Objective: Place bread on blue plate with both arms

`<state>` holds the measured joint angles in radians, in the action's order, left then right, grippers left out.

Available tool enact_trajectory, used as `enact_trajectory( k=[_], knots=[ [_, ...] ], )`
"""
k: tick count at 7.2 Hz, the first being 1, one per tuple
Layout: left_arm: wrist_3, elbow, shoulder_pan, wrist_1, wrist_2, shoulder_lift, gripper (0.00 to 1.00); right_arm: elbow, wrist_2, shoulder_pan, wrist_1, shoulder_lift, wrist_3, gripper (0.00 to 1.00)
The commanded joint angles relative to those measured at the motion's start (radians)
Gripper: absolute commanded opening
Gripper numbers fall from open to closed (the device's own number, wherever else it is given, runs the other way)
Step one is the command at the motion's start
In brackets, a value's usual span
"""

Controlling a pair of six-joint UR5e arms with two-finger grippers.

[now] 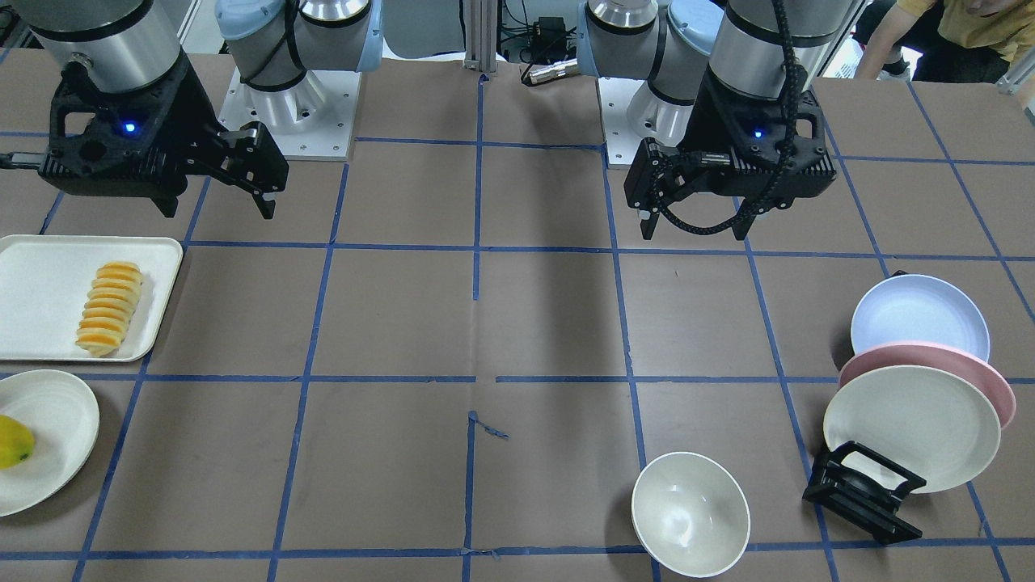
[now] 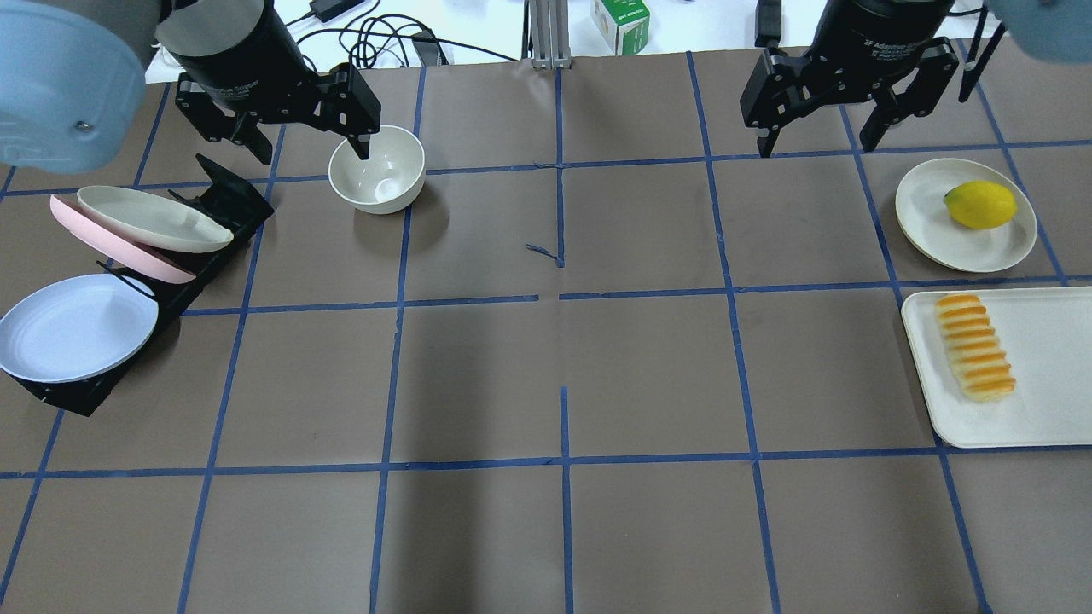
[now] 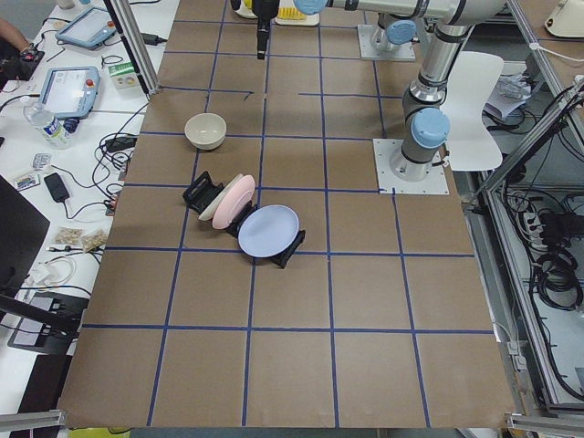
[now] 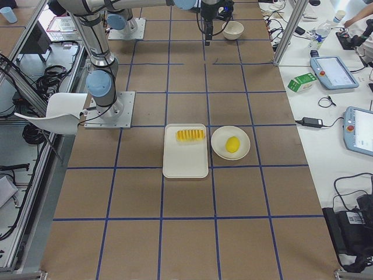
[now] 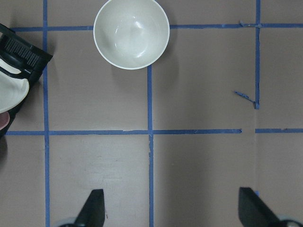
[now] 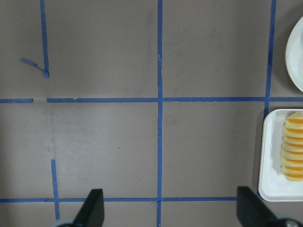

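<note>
The bread [image 2: 975, 347], a ridged pale yellow loaf with orange tops, lies on a white tray [image 2: 1049, 375] at the table's right; it also shows in the front view [image 1: 109, 307] and at the right wrist view's edge [image 6: 293, 146]. The blue plate [image 2: 77, 327] leans in a black rack at the far left, also in the front view [image 1: 919, 317]. My left gripper [image 2: 309, 145] hangs open and empty high over the table near a white bowl. My right gripper [image 2: 817, 147] hangs open and empty, well away from the bread. Both wrist views show the fingers spread.
A white bowl [image 2: 377, 168] stands beside the left gripper. A pink plate [image 2: 111, 247] and a cream plate [image 2: 153, 220] lean in the same rack [image 2: 226, 200]. A yellow fruit [image 2: 979, 205] sits on a cream plate [image 2: 930, 213] beyond the tray. Blue tape lines cross the brown table.
</note>
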<state>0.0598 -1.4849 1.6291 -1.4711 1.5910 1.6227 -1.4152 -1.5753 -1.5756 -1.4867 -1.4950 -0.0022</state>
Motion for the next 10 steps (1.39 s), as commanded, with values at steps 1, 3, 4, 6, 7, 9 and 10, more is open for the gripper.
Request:
enact_trajectory(
  k=[1, 3, 4, 6, 7, 9, 10],
  knots=[
    [0.000, 0.000, 0.000, 0.000, 0.000, 0.000, 1.00, 0.004, 0.006, 0.002, -0.004, 0.005, 0.001, 1.00],
    [0.000, 0.000, 0.000, 0.000, 0.000, 0.000, 1.00, 0.002, 0.005, 0.002, -0.004, 0.007, 0.011, 1.00],
    [0.000, 0.000, 0.000, 0.000, 0.001, -0.001, 1.00, -0.005, -0.017, 0.003, -0.012, 0.009, 0.011, 1.00],
    [0.000, -0.002, 0.000, 0.000, 0.001, -0.004, 1.00, -0.002, 0.006, 0.003, -0.013, 0.009, 0.014, 1.00],
    [0.002, -0.002, 0.000, 0.000, -0.002, -0.004, 1.00, 0.001, -0.002, 0.005, -0.015, 0.028, 0.013, 1.00],
    [0.005, -0.002, 0.000, 0.000, -0.003, -0.003, 1.00, -0.002, -0.011, 0.006, -0.029, 0.032, -0.004, 1.00],
    [0.005, -0.002, 0.000, 0.000, -0.005, -0.003, 1.00, -0.014, -0.014, 0.006, -0.058, 0.032, -0.004, 1.00]
  ],
)
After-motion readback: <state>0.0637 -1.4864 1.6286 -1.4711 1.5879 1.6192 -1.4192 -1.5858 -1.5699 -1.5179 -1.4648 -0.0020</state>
